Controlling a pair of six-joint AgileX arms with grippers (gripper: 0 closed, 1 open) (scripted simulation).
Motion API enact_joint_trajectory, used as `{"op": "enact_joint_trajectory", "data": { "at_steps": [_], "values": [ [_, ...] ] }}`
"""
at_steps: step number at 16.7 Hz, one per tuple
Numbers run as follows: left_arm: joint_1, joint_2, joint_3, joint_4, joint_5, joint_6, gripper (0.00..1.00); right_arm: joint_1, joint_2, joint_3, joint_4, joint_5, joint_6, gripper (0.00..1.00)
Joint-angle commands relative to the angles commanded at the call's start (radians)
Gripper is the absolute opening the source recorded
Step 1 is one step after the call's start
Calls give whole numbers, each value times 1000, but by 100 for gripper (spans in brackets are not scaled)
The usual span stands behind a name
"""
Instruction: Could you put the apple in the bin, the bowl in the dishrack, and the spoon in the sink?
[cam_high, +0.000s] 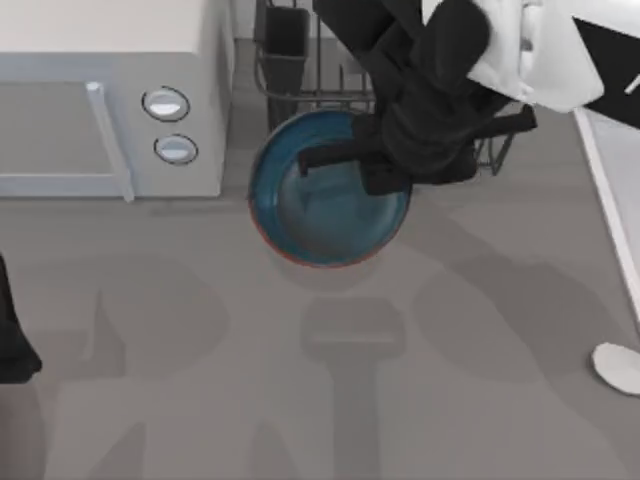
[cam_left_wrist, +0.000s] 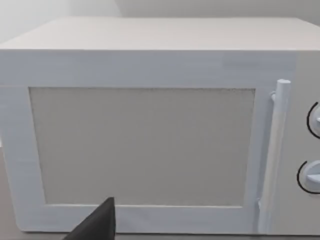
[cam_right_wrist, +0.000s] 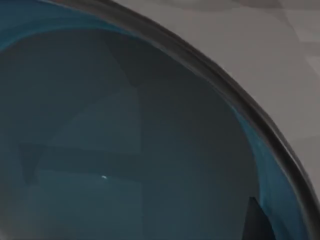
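Observation:
The blue bowl with its reddish-brown rim hangs just in front of the black wire dishrack. My right gripper is shut on the bowl's rim on the side nearest the rack, one finger reaching over the inside. The right wrist view looks closely into the bowl's grey-blue inside. The pale spoon lies at the right edge of the table, beside the near end of the sink's light rim. The apple and the bin are out of view. My left arm is parked at the left edge.
A white microwave with two round knobs stands at the back left, beside the dishrack; the left wrist view faces its door. Bare grey tabletop spreads in front of the bowl.

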Motion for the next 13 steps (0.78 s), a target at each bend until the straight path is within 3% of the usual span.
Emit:
{"op": "enact_joint_trajectory", "data": {
  "at_steps": [9,13],
  "values": [
    [0,0,0,0,0,0,100,231,-330,-215,772,596,-348,0],
    [0,0,0,0,0,0,100,298,-452,-275,964,774,-450,0]
  ]
}}
